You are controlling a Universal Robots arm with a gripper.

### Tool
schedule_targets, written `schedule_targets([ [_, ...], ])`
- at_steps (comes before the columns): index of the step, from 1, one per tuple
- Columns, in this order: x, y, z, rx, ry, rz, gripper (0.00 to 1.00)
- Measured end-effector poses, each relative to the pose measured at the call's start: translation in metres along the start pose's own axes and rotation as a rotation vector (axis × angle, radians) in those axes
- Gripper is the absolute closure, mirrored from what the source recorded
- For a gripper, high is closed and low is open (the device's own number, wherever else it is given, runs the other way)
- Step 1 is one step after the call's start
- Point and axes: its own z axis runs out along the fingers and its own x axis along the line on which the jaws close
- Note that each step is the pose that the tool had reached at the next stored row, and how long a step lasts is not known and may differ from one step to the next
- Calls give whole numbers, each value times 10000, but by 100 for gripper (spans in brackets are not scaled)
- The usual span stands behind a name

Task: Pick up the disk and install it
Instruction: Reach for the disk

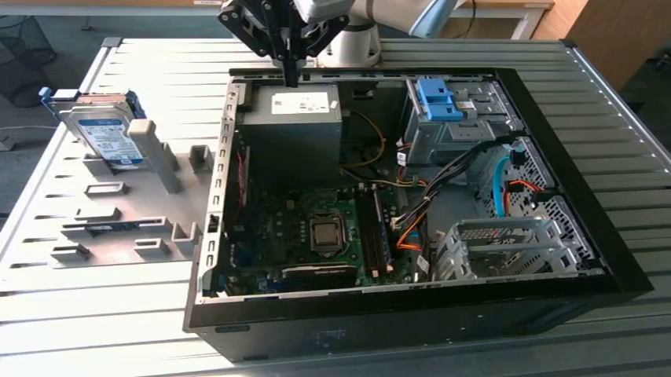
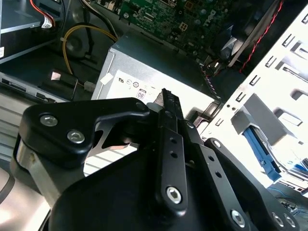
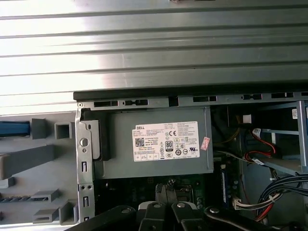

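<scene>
Disk (image 1: 102, 132) placement: outside the open computer case (image 1: 614, 251), standing on edge in the grey rack (image 1: 159, 161) at the exterior view's upper left, long axis roughly upright. Gripper (image 1: 291, 77), closed and empty, hangs over the power supply (image 1: 294, 129) at upper centre, and the disk lies well apart to its left. Silver body, white-and-blue label, blue bracket.

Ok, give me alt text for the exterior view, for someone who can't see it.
The gripper hangs above the grey power supply inside an open computer case. The disk stands in a grey rack at the exterior view's left.
</scene>
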Motion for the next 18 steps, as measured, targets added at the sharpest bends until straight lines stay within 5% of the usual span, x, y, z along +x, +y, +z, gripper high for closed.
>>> schedule_targets([
  [5, 16, -1, 0, 0, 0, 1, 89],
  [7, 112, -8, -2, 0, 0, 1, 89],
  [18, 135, -10, -2, 0, 0, 0, 89],
])
